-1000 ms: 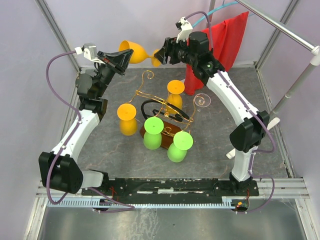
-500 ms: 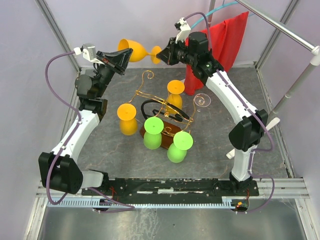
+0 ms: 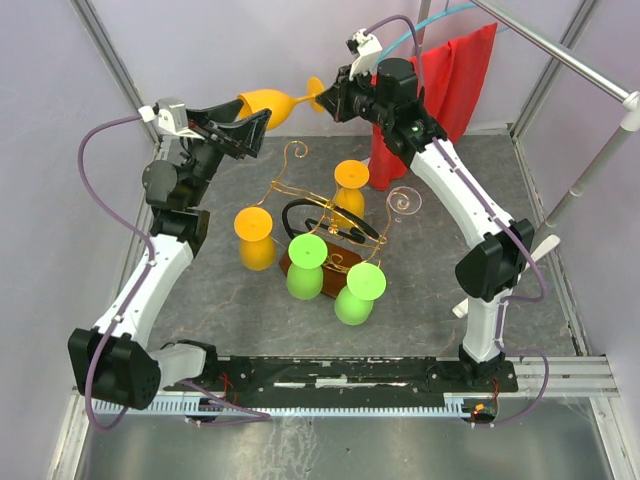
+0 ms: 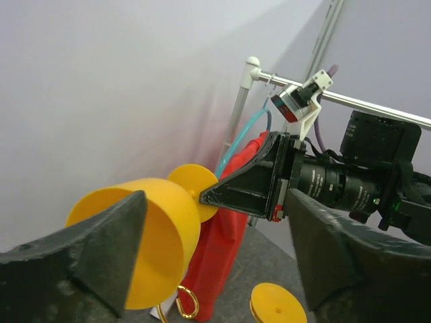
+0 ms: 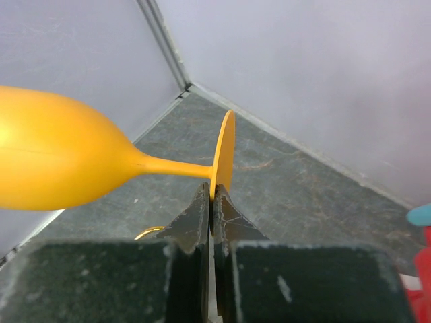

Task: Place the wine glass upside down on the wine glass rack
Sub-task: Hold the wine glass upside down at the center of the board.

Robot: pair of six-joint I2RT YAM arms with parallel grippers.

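An orange wine glass (image 3: 268,101) lies almost level in the air above the back of the table, bowl to the left. My right gripper (image 5: 213,202) is shut on the rim of its foot (image 5: 224,151), and the bowl (image 5: 47,158) sticks out to the left. My left gripper (image 3: 258,130) stands open, one finger (image 4: 108,249) beside the bowl (image 4: 145,235) and not touching it. The wine glass rack (image 3: 300,190) stands below in mid-table, copper wire arms on a brown base (image 3: 288,263). A curled arm end (image 4: 185,303) shows under the bowl.
Two orange glasses (image 3: 254,235) (image 3: 351,180) and two green glasses (image 3: 306,265) (image 3: 358,290) hang upside down on the rack. A red cloth (image 3: 440,90) hangs at the back right. A metal rail (image 3: 560,50) crosses the upper right corner. Grey walls close in the back and sides.
My right gripper closed on the glass foot. My left gripper then opened off the bowl and drew back to the left. The glass tilted slightly, its foot rising and its bowl dipping.
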